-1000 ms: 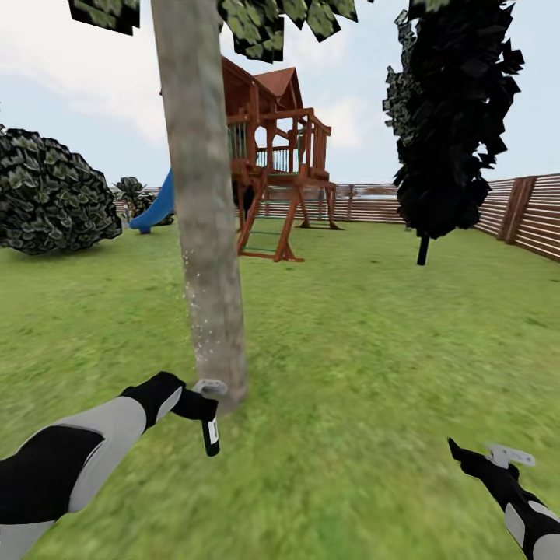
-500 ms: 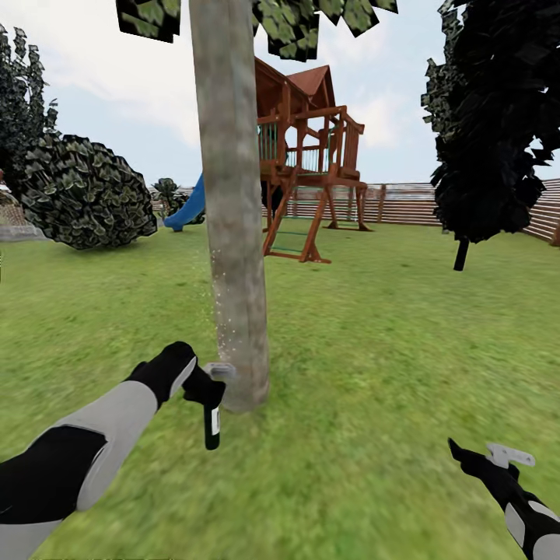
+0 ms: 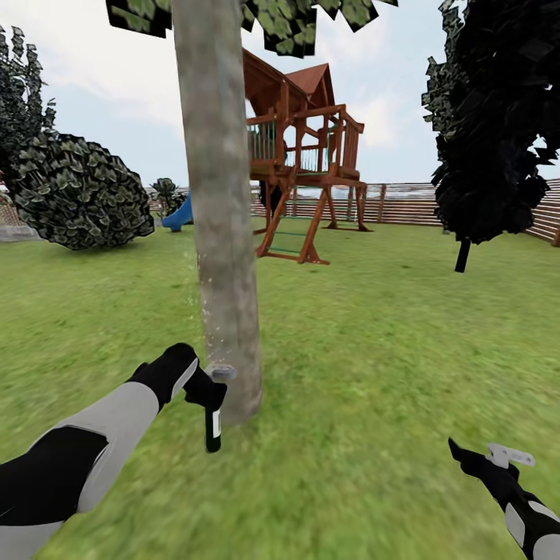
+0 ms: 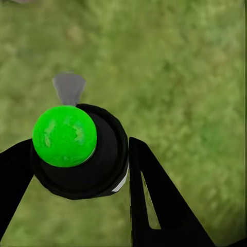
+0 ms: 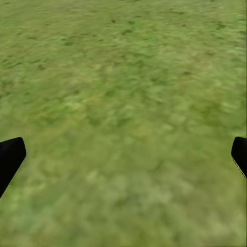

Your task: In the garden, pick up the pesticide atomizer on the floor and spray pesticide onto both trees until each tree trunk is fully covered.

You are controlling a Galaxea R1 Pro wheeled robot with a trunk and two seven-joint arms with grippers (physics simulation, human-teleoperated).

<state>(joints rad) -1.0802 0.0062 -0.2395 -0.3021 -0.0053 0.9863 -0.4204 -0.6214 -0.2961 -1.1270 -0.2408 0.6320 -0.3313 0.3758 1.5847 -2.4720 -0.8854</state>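
Green lawn (image 3: pixel 373 327) all round, blurry underfoot, closed off at the far side by a brown slat fence (image 3: pixel 404 204). Far behind, a red-brown wooden play tower (image 3: pixel 299 155) with a blue slide (image 3: pixel 180 214) at its left. Round dark bush (image 3: pixel 82 190) at far left; near-black cypress (image 3: pixel 494 117) at far right.

Rising near the left of centre: thick grey-brown tree trunk (image 3: pixel 219 210), mottled pale, with blocky green leaves (image 3: pixel 303 19) at the very top. Fine pale specks dotted along the trunk's left edge, low down.

Left arm reaching in from the near left, white and black. Left gripper (image 3: pixel 204 389) clenched round the pesticide atomizer (image 3: pixel 212 424), held just beside the trunk's base on its left side, black body hanging down towards the grass, grey nozzle (image 3: pixel 221 372) up against the bark; touching or a hair apart, cannot tell. From the left wrist view: black fingers (image 4: pixel 159 206) clamped on either side of the atomizer's round black top (image 4: pixel 100 159), a bright green ball (image 4: pixel 64 136) sitting on it, grey nozzle (image 4: pixel 69 87) pointing away over grass.

Right gripper (image 3: pixel 486 463) low at the near right, well apart from the trunk, over bare grass. Released, fingertips (image 5: pixel 10 157) spread wide at the two edges of the right wrist view, nothing but lawn (image 5: pixel 123 113) between them.
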